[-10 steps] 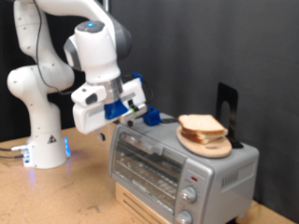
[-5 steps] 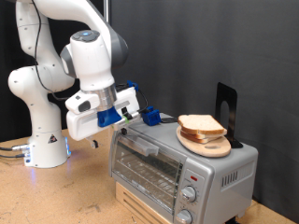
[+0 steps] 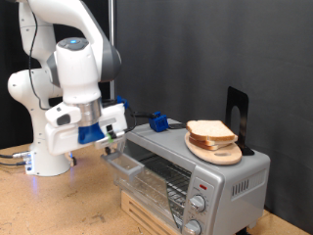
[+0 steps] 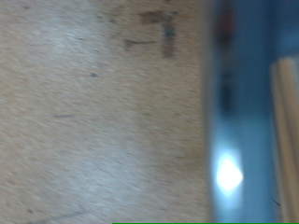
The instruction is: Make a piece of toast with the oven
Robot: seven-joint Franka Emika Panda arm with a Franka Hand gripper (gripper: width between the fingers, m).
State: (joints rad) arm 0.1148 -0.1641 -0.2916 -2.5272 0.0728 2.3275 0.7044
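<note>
The silver oven [image 3: 223,176] stands on a wooden base at the exterior view's right. Its glass door [image 3: 147,176] is tilted outward, partly open. My gripper [image 3: 111,147] is at the door's top edge on the exterior view's left, its fingers open below the blue-trimmed hand. Two slices of bread lie on a round wooden plate [image 3: 227,155] on top of the oven, away from the gripper. The wrist view is blurred: a bluish glass band [image 4: 234,112] with a bright glare spot over the wooden table [image 4: 93,121]; no fingers show there.
A small blue object [image 3: 156,121] sits on the oven's top at its back left corner. A black upright stand [image 3: 236,116] rises behind the plate. The arm's white base [image 3: 49,147] stands at the exterior view's left on the wooden table, with dark curtains behind.
The hand has swung toward the exterior view's left and downward, away from the oven top. The oven door, shut before, now leans outward and is partly open.
</note>
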